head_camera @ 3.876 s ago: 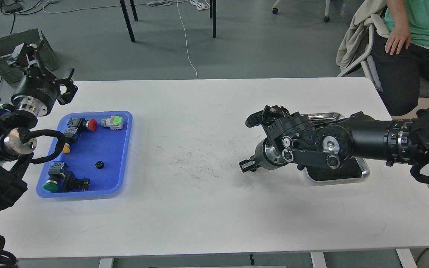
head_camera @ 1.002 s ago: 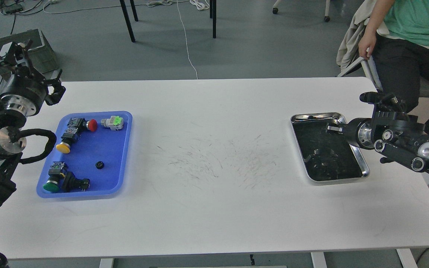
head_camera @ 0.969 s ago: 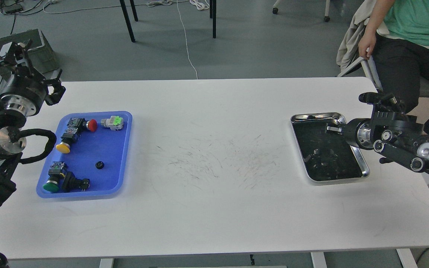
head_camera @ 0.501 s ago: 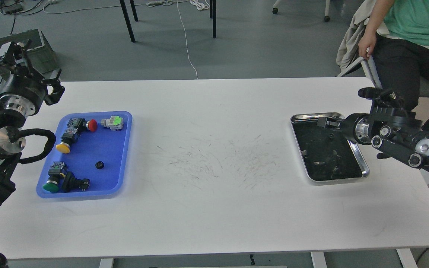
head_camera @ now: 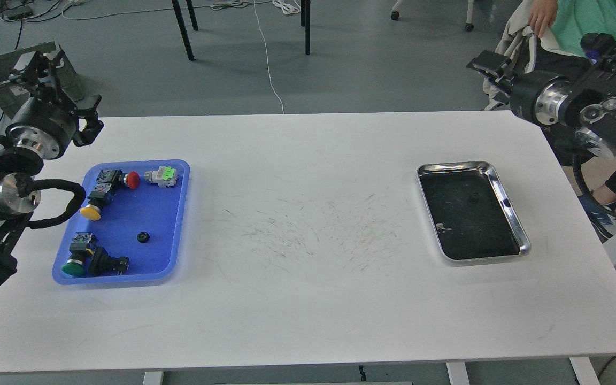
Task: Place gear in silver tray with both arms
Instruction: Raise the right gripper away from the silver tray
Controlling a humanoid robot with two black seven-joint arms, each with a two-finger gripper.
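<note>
The silver tray [head_camera: 507, 214] lies on the right side of the white table. A small dark gear [head_camera: 475, 197] lies on its dark bottom, in the far half. A second small black gear [head_camera: 143, 237] lies in the blue tray [head_camera: 174, 214] on the left. My right gripper [head_camera: 489, 68] is raised beyond the table's far right corner, well clear of the silver tray; its fingers look apart and hold nothing. My left gripper [head_camera: 71, 91] hangs above the table's far left corner, behind the blue tray, open and empty.
The blue tray also holds several push-button switches: red [head_camera: 132, 179], yellow [head_camera: 90, 213], green [head_camera: 74, 267], and a grey part [head_camera: 161, 176]. A person [head_camera: 580, 32] sits behind the far right corner. A green crate [head_camera: 3, 69] stands on the floor at far left.
My right arm has lifted off the silver tray and swung up and back toward the far right. The gear stays in the tray. My left gripper shifted slightly right.
</note>
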